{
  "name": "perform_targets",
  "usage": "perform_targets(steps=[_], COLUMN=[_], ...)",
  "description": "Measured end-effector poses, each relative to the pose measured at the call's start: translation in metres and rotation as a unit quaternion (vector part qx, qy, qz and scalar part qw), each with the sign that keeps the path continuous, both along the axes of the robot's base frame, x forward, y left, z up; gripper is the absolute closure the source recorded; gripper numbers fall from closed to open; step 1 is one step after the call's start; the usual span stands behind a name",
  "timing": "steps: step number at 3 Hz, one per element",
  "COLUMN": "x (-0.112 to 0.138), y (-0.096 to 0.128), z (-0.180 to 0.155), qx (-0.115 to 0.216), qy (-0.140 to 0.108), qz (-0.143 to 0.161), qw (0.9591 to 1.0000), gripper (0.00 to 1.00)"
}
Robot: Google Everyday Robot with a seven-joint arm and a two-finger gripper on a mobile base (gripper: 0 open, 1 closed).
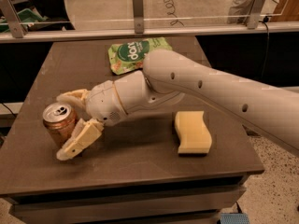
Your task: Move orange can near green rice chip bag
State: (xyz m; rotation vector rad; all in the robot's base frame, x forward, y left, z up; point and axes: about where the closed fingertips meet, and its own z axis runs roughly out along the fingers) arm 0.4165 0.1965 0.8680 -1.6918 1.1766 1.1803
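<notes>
The orange can (pixel 58 121) stands upright near the table's front left, silver top showing. My gripper (pixel 69 123) reaches in from the right and is open, with one cream finger (pixel 71 96) behind the can and the other finger (pixel 79 139) in front of it, so the can sits between them. The green rice chip bag (pixel 131 54) lies flat at the back middle of the table, well away from the can and partly behind my arm.
A pale yellow wavy sponge (pixel 191 131) lies on the right side of the dark table (pixel 140 162). A glass barrier with metal posts (pixel 137 4) runs along the table's back edge. My white arm (pixel 224 94) crosses over the table's right half.
</notes>
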Motion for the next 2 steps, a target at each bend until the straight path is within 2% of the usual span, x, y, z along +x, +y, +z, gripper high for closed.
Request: perform_targets(steps=[2], x=[-0.0105], y=[0.0028], z=[-0.0061], qx=[0.011], qy=[0.013], qz=[0.006], qw=[0.9998], gripper=[0.65])
